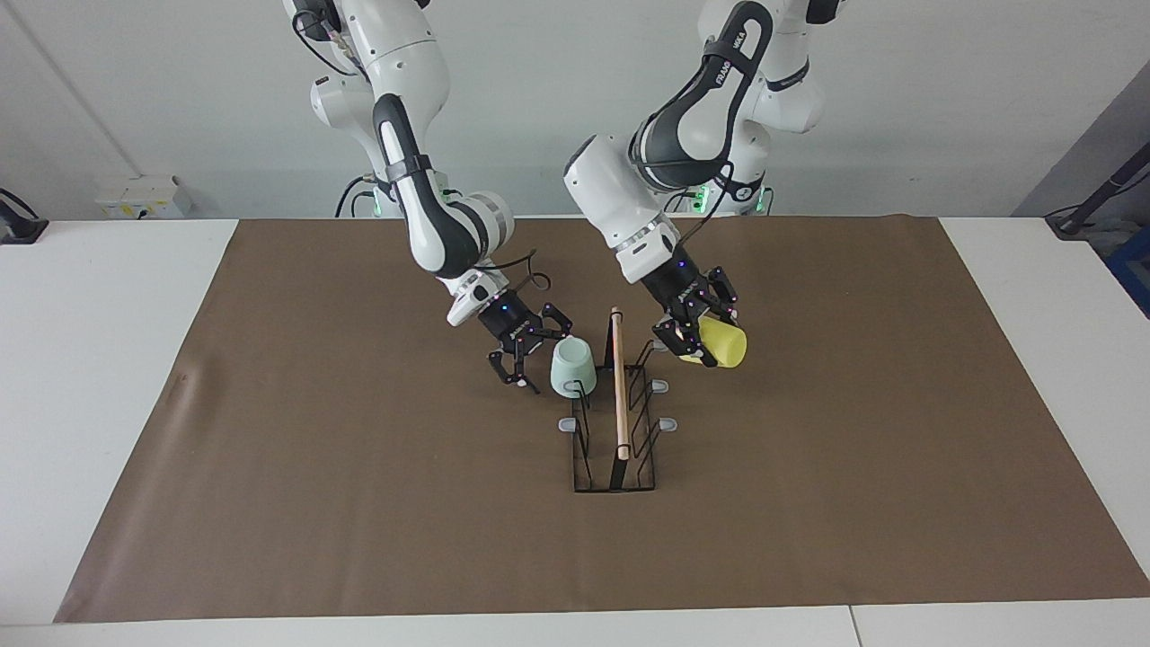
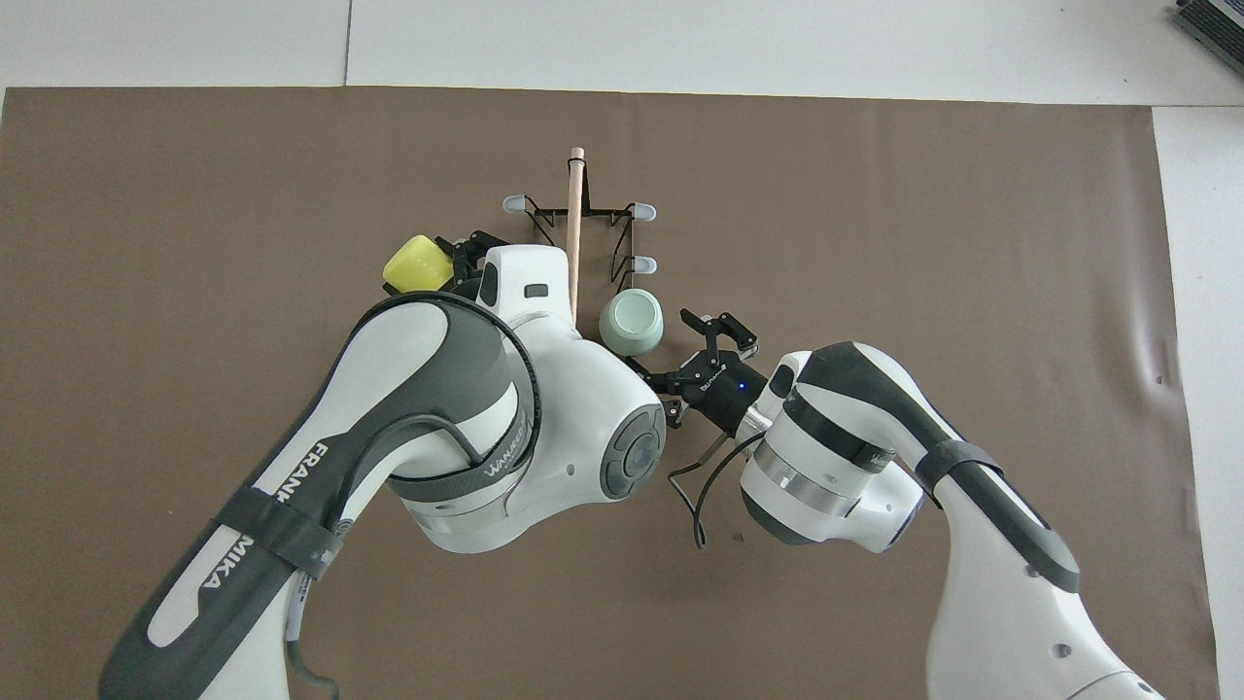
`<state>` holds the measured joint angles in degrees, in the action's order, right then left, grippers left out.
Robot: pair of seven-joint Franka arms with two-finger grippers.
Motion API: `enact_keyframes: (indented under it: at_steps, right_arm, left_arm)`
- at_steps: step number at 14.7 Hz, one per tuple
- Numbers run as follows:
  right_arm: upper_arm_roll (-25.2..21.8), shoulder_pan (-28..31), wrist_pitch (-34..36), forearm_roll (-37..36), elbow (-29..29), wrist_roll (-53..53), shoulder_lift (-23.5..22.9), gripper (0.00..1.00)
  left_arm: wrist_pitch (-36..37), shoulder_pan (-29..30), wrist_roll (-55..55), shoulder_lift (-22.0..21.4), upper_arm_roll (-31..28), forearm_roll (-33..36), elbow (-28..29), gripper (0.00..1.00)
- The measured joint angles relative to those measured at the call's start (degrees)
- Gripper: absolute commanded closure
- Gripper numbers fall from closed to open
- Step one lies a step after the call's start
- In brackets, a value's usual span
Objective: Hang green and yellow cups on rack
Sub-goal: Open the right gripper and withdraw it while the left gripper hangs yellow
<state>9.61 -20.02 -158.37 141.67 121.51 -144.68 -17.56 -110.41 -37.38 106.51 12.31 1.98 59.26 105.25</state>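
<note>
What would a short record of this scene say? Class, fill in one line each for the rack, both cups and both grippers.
rack: black wire frame with a wooden rod on top, standing on the brown mat
green cup: hung upside down on a prong on the right arm's side
yellow cup: tilted, held in the air beside the rack
left gripper: shut on the yellow cup
right gripper: open, beside the green cup, not gripping it

Bright, even light from above; only faint soft shadows lie under the rack (image 1: 614, 422). Both views are sharp, without glare.
</note>
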Motion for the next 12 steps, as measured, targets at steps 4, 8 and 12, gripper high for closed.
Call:
enact_keyframes:
  at_steps: [4, 8, 12]
  right_arm:
    - [-0.4, 0.8, -1.8, -3.7, 1.2, -1.4, 0.4, 0.00]
    - [-0.5, 2.1, -4.5, -9.1, 1.2, -1.4, 2.7, 0.00]
    - [-0.5, 4.7, -6.0, -22.8, 1.1, -1.4, 3.8, 0.00]
  left_arm:
    - [0.2, -0.3, 0.3, 0.0, 0.0, 0.0, 0.0, 1.00]
    - [0.8, -1.5, 2.3, 1.2, 0.0, 1.3, 0.0, 1.00]
    - [1.8, -2.7, 3.9, 2.7, 0.0, 2.1, 0.0, 1.00]
